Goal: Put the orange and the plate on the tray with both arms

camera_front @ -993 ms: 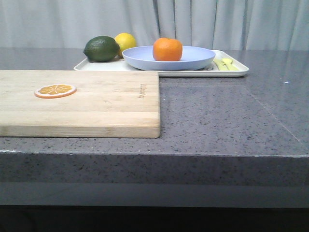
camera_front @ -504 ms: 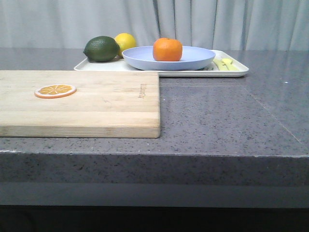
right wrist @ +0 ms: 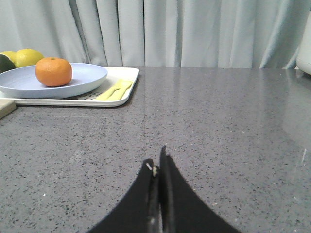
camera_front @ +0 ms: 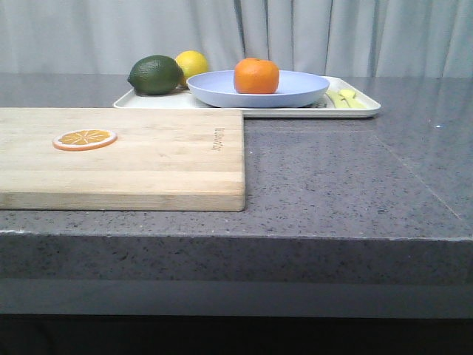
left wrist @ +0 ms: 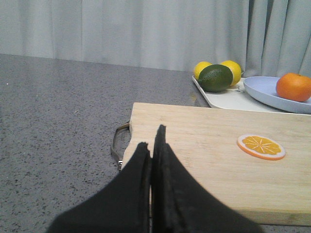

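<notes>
Orange [camera_front: 256, 76] sits in smooth lavender plate [camera_front: 299, 90]

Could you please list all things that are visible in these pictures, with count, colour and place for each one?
orange: 1, bright orange, in the plate
plate: 1, pale lavender-blue, on the tray
tray: 1, white, far side of the table
lime: 1, dark green, on the tray's left end
lemons: 2, yellow, behind the lime
yellow utensils: count unclear, pale yellow, on the tray's right end
cutting board: 1, pale wood, near left of the table
orange slice: 1, orange, flat on the cutting board
table: 1, speckled grey
curtain: pale grey, behind the table
left gripper: 1, black, fingers shut, over the board's near end
right gripper: 1, black, fingers shut, over bare table
</notes>
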`<state>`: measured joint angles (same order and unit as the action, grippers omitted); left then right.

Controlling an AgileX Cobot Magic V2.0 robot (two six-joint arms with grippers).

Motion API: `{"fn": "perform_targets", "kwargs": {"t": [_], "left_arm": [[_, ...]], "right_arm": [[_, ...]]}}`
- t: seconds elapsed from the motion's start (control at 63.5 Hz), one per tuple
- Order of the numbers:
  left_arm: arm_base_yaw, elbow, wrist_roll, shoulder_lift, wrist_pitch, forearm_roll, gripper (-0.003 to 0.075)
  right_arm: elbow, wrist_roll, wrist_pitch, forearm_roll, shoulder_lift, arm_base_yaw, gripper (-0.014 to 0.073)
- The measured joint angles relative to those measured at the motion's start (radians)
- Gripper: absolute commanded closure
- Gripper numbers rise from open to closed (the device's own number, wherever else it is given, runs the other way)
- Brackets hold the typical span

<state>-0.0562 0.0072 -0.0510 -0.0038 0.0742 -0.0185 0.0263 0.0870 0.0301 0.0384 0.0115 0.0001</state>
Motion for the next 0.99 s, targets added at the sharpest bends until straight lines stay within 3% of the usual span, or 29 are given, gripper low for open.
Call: {"fn": "perform_targets", "kwargs": {"t": [0.993], "left_arm": [[0.000, 0.000, 0.000, 0.000, 0.000, 0.000, 0.0740]], "right_arm": [[0.000, 0.004, 0.001, -0.001, 0.000, -0.014, 0.0659]]}}
